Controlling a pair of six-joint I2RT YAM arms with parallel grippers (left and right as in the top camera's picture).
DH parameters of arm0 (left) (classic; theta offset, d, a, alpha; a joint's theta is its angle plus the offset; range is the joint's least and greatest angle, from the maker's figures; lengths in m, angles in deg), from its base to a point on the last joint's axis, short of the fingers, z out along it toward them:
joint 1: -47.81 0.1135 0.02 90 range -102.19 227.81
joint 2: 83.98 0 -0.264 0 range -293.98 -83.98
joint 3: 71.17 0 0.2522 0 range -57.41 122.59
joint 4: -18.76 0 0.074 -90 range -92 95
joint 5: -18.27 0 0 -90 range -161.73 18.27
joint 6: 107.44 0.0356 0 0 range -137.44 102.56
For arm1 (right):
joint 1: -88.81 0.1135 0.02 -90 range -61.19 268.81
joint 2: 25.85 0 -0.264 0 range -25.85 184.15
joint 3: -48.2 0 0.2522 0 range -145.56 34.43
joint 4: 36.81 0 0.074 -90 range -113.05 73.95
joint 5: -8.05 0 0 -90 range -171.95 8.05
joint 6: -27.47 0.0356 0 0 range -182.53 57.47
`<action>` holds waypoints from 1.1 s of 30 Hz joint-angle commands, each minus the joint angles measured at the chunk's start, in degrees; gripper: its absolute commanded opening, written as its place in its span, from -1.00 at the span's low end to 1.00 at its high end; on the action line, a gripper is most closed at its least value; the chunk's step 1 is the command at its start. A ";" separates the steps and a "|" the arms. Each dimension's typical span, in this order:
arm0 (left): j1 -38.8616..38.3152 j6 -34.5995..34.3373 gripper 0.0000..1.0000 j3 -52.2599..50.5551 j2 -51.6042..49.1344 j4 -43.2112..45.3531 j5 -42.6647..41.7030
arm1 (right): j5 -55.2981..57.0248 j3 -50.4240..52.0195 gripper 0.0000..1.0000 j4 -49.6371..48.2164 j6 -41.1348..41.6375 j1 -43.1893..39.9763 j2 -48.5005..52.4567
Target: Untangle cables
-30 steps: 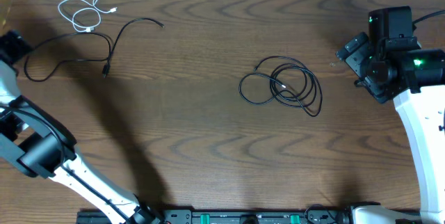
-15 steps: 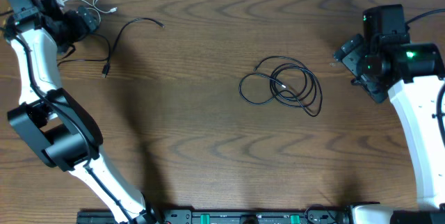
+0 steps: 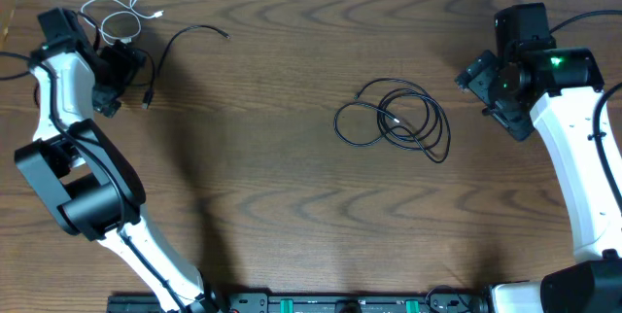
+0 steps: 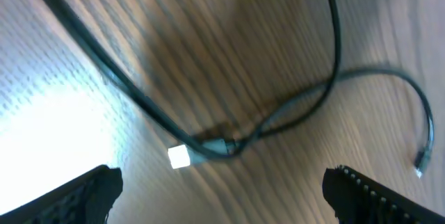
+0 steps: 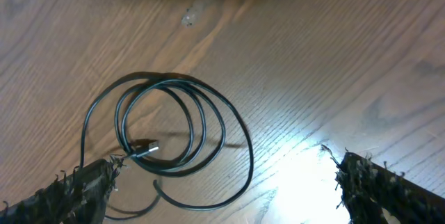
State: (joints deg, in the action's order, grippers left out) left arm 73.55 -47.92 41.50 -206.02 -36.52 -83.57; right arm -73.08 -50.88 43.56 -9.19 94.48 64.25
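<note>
**Ana:** The left gripper (image 3: 115, 75) hangs over the far left corner of the table (image 3: 272, 216), jaws spread wide and nothing between them. Its wrist view shows the black strands (image 4: 233, 144) crossing right below, with a pale plug (image 4: 179, 156) at the crossing.

**Ben:** That's the spot to work. The sound move looks to be a pinch just behind that plug, not on the crossing itself. Otherwise it catches both strands and drags the tangle tighter.

**Ana:** And the white cable (image 3: 109, 17) loops just beyond, close to the black ones.

**Ben:** Right, so the pull wants to go away from it, toward bare wood. Low and slow, so the plug slides clear of the other strand.

**Ana:** On the other side, the right gripper (image 3: 486, 80) is just as wide open and just as empty. It stands off to the right of the black coil (image 3: 394, 123), which lies near the table's middle.

**Ben:** Its wrist view shows several loops stacked, with a plug end (image 5: 142, 147) lying inside the ring. That end looks like the best thing to take: lift it and lead it out over the loops. Grabbing the bundle whole would be worse. The risk here is nipping two loops at once.
</note>
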 commanded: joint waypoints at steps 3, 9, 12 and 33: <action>-0.66 -2.21 0.78 -3.08 -0.50 6.14 2.45 | -0.55 0.37 0.97 0.07 -0.70 0.04 0.39; -0.96 -2.43 -0.29 -3.58 -2.43 9.07 1.84 | -1.14 0.37 0.97 0.04 -0.70 0.04 0.39; -0.79 -2.45 -0.63 -3.48 -2.10 9.16 -0.42 | -1.14 0.37 0.96 0.04 -0.70 0.04 0.39; 14.56 1.86 -0.85 -2.21 -1.05 13.53 -3.63 | -1.73 0.37 0.98 -0.24 -0.70 0.04 0.39</action>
State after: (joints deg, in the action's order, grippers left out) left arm 85.94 -49.63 38.01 -207.37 -23.71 -87.94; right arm -74.88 -50.88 43.50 -9.21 94.48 64.27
